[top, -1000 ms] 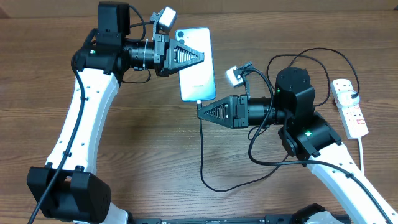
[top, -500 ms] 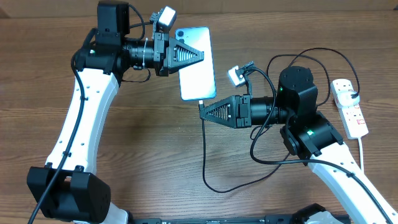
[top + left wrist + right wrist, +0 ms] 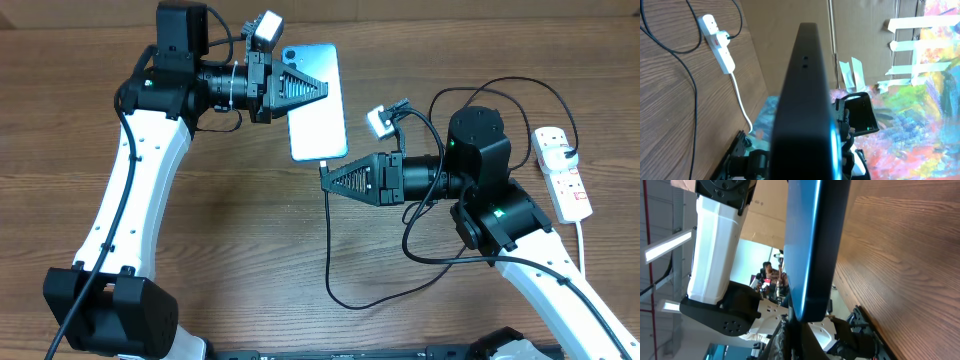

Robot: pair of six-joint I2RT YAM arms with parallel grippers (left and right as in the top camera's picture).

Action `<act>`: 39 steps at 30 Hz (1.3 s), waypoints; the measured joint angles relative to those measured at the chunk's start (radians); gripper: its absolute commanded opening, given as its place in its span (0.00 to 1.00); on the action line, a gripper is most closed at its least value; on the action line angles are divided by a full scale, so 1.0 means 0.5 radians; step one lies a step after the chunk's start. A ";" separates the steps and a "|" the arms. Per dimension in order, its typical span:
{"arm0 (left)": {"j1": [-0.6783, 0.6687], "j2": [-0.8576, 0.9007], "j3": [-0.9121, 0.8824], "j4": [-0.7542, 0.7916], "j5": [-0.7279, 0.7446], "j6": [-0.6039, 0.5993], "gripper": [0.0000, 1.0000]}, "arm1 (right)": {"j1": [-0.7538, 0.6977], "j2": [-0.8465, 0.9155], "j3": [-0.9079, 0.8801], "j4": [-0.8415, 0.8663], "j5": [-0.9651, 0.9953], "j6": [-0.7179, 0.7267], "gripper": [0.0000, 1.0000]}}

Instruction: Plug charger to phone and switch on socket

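Your left claw is clamped shut on the phone at twelve o'clock, likely bracing it so the connector has something to push against. Your right claw, closed on the charger tip, sits at the phone's six o'clock edge. The socket lies at three o'clock, its switch a job for later.

Since one second ago, the right gripper has barely moved, still at the lower edge of the phone. The left gripper has stayed still. The charger loop on the table keeps about the same spread.
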 measured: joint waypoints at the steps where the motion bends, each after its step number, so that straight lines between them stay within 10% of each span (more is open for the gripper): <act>1: 0.000 0.000 0.000 0.000 0.000 0.000 0.04 | 0.000 0.000 0.000 -0.002 0.005 0.003 0.04; 39: -0.043 0.000 0.000 0.002 -0.060 -0.014 0.04 | 0.001 0.000 0.000 0.012 0.017 0.020 0.04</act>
